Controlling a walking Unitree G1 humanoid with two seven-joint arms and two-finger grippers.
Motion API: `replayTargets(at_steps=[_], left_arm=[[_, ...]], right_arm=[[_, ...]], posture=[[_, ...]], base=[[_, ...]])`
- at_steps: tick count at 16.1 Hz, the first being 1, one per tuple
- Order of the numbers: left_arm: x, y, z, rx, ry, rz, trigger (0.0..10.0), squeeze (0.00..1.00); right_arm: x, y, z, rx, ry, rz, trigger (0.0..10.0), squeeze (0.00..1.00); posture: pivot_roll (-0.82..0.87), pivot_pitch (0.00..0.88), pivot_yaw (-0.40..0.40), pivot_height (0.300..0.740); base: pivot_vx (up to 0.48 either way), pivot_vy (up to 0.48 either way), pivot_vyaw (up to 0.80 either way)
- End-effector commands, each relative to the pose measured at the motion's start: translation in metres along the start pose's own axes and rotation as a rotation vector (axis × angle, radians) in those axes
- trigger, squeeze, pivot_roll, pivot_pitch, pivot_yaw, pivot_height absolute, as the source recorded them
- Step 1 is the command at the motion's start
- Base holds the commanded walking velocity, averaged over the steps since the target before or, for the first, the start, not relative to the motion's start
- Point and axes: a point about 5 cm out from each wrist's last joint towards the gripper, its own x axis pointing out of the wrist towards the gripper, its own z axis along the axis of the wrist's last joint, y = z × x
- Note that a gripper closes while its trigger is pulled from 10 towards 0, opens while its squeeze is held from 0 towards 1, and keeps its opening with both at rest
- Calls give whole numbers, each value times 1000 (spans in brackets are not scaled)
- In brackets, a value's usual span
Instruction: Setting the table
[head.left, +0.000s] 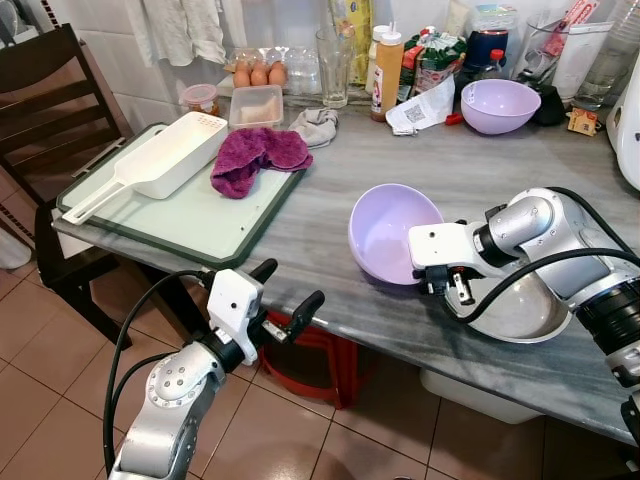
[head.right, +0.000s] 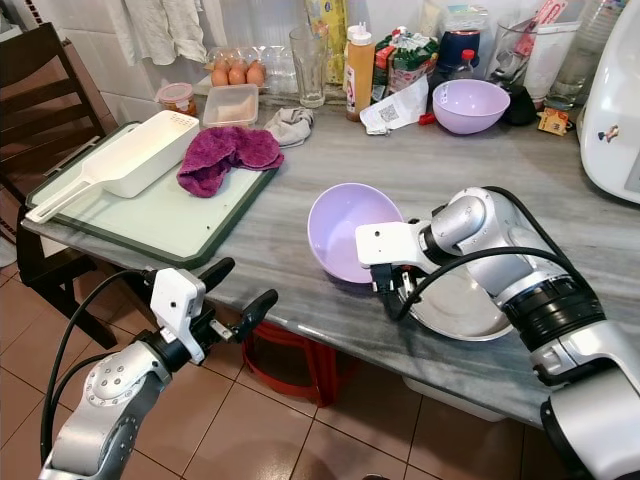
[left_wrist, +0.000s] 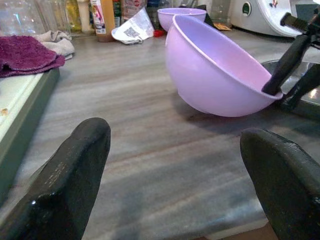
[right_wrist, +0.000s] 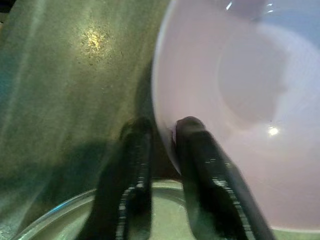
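Lavender bowl (head.left: 385, 232) stands tilted on its side on the grey desk (head.left: 330, 215), its near rim pinched between the two fingers (right_wrist: 205, 165) of the right gripper (head.left: 440, 285), one inside and one outside. Its underside and the steel plate (head.left: 520, 312) just to the right are partly hidden by the right arm. The left gripper (head.left: 285, 295) hovers off the desk's front edge, fingers spread wide, pointed toward the bowl and well apart from it. A second lavender bowl (head.left: 498, 105) sits at the back.

Right gripper (right_wrist: 162, 131) pinched shut, arm bent inward; left gripper (head.left: 285, 290) spread open, arm raised forward.
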Motion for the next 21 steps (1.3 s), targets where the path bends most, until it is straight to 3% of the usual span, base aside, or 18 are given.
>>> replayTargets(at_steps=[1, 9, 11, 13, 15, 19, 21], left_arm=[[0, 4, 1, 6, 3, 13, 10000, 0], [1, 6, 2, 13, -6, 33, 10000, 0], [2, 6, 2, 13, -8, 36, 10000, 0], [2, 8, 4, 17, -16, 53, 10000, 0], [1, 11, 6, 19, -27, 74, 10000, 0], [2, 10, 6, 18, -29, 74, 10000, 0], [3, 12, 9, 22, -41, 79, 10000, 0]], right_arm=[[-7, -8, 6, -35, -4, -39, 10000, 1000], [-21, -30, 25, -112, -52, -226, 10000, 1000], [-25, -38, 27, -109, -88, -328, 10000, 1000], [-34, -47, 32, -60, -199, -541, 10000, 1000], [-33, -35, 27, 28, -296, -631, 10000, 1000], [-21, -12, 16, 165, -364, -720, 10000, 1000], [-19, 3, 11, 261, -386, -871, 10000, 1000]], posture=[[-197, 115, 89, 740], [-190, 104, 82, 740], [-189, 103, 82, 740], [-183, 103, 78, 740], [-181, 102, 77, 740], [-191, 98, 82, 740], [-194, 96, 84, 740]], base=[[0, 0, 0], [0, 0, 0], [0, 0, 0], [0, 0, 0], [0, 0, 0], [0, 0, 0], [0, 0, 0]])
